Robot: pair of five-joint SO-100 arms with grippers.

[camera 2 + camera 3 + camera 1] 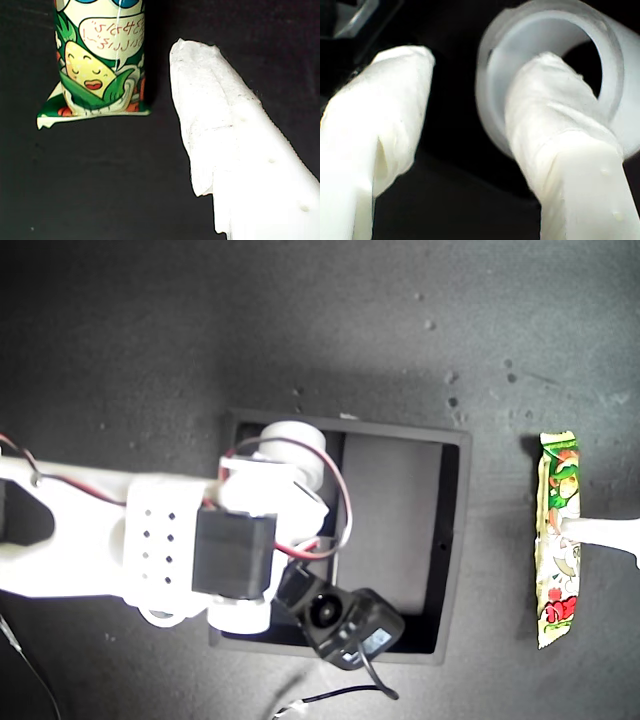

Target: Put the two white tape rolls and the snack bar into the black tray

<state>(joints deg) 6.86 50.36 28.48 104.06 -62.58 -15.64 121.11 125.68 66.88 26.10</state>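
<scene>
The black tray (455, 540) lies mid-scene in the exterior view. A white tape roll (295, 440) sits in the tray's far left section as that view shows it. My second gripper (290, 475) hangs over the roll. It is open, with one finger (555, 115) inside the ring (490, 85) and the other finger (390, 100) well outside it. Only this one roll shows; the other is hidden or out of view. The snack bar (558, 540) lies outside the tray at the exterior view's right. My first gripper (592, 530) reaches it, and one finger (215, 115) sits beside the wrapper (97, 55).
A black camera-like box (345, 625) with a cable sits over the tray's near edge in the exterior view. The second arm's white body (110, 540) crosses in from that view's left. The tray's long section (390, 520) is bare. Dark matte tabletop surrounds everything.
</scene>
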